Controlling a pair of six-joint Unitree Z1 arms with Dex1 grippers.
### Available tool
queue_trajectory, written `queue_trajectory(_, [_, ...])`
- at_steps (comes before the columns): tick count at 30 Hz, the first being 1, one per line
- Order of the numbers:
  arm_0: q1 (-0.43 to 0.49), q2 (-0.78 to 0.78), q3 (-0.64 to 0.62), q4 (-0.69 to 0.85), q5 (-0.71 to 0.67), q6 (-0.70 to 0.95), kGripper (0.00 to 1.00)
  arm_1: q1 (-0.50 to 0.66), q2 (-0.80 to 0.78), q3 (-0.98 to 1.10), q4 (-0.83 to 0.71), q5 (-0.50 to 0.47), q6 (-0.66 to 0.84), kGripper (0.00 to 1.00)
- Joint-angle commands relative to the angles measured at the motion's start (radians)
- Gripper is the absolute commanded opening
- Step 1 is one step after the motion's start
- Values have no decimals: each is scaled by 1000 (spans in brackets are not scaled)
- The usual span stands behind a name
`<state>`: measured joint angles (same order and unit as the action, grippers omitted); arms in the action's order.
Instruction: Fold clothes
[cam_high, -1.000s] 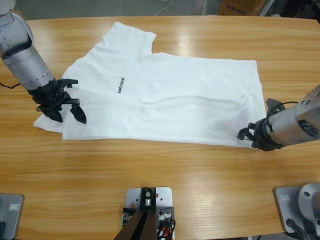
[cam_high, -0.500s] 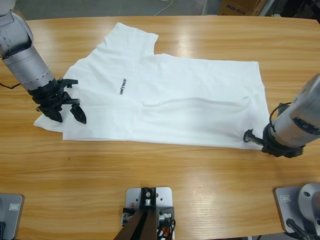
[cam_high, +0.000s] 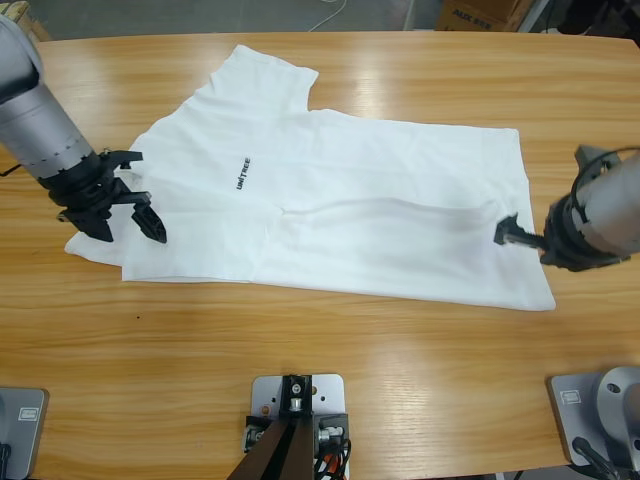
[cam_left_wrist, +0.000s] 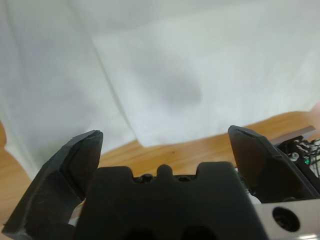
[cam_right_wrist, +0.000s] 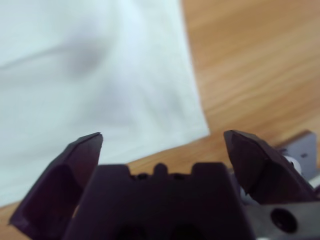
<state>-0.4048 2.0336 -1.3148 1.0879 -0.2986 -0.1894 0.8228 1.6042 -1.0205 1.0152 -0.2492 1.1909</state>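
Shirt (cam_high: 330, 205) lies folded in half lengthwise on the table (cam_high: 400, 380), its long axis running side to side: collar and sleeves toward the left arm, hem toward the right. The left gripper (cam_high: 118, 218) hangs over the collar end, jaws spread and holding nothing; the left wrist view shows a cloth corner and bare wood just beyond them. The right gripper (cam_high: 512, 232) sits over the hem near its front corner, jaws likewise apart and empty. Each arm is nearest its own end, so a fold likely starts from the front edge, which lies just below both grippers.
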Motion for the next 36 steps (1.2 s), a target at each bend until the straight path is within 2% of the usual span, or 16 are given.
queue_trajectory(1, [-48,-122,62,-56,138,-85,1000,61,-19,-4,-154,-19,-127,1000])
queue_trajectory(4, [-115,-126,55,-105,219,-105,1000,68,13,96,-312,-6,-176,1000])
queue_trajectory(7, [-164,-88,52,-156,248,-102,1000,68,66,125,-373,-2,-199,1000])
queue_trajectory(15, [-169,4,56,-226,278,-107,1000,68,191,186,-528,54,-224,1000])
queue_trajectory(22, [-164,20,104,-264,280,-109,1000,68,224,213,-563,72,-219,1000])
queue_trajectory(31, [-170,-57,321,-368,242,-166,1000,71,148,292,-559,98,-169,1000])
queue_trajectory(36, [-258,-94,391,-366,223,-286,1000,133,151,315,-557,122,-125,1000])
